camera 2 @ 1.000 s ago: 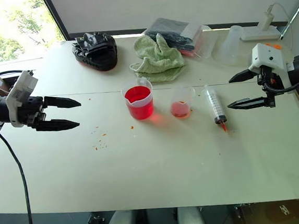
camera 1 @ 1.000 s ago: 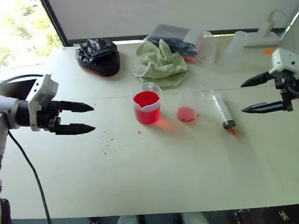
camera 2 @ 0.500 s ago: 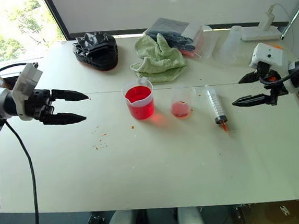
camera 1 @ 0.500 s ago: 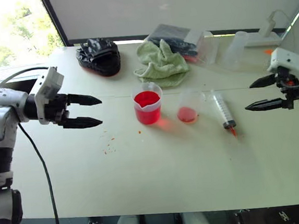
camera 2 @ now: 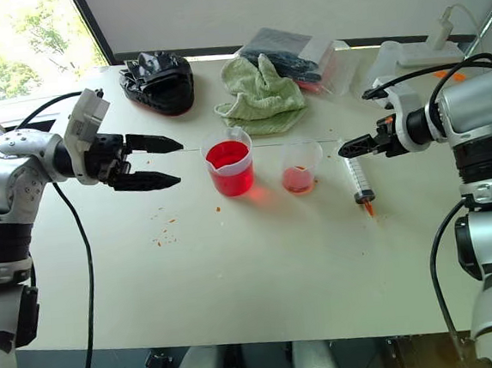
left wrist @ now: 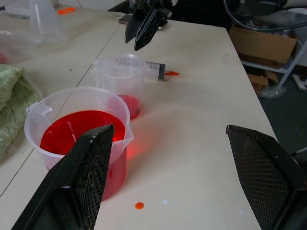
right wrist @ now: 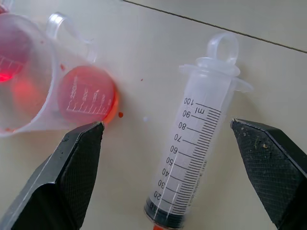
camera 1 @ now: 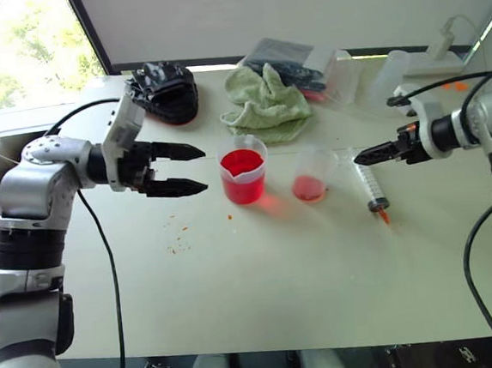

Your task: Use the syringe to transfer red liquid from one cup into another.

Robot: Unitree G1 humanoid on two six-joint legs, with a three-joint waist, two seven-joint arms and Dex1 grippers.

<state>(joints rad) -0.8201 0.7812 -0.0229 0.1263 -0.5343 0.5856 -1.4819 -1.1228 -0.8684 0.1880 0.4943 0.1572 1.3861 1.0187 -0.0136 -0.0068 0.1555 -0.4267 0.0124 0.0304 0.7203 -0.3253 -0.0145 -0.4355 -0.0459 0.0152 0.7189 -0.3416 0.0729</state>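
The spouted beaker holds deep red liquid and stands mid-table. Right of it is the smaller cup, red only at its bottom. The syringe lies flat right of that cup, orange tip toward me. My left gripper is open, level, just left of the beaker and apart from it. My right gripper hangs open over the syringe's barrel, pointing down, one finger on each side, holding nothing.
Along the far edge lie a black padded mitt, a green cloth, a plastic pouch, clear empty cups and a white power strip. Small red drops dot the table left of the beaker.
My left gripper has moved right, close to the beaker. My right gripper has swung in from the table's right side, rolled and dipped over the syringe. Cups and syringe stay put.
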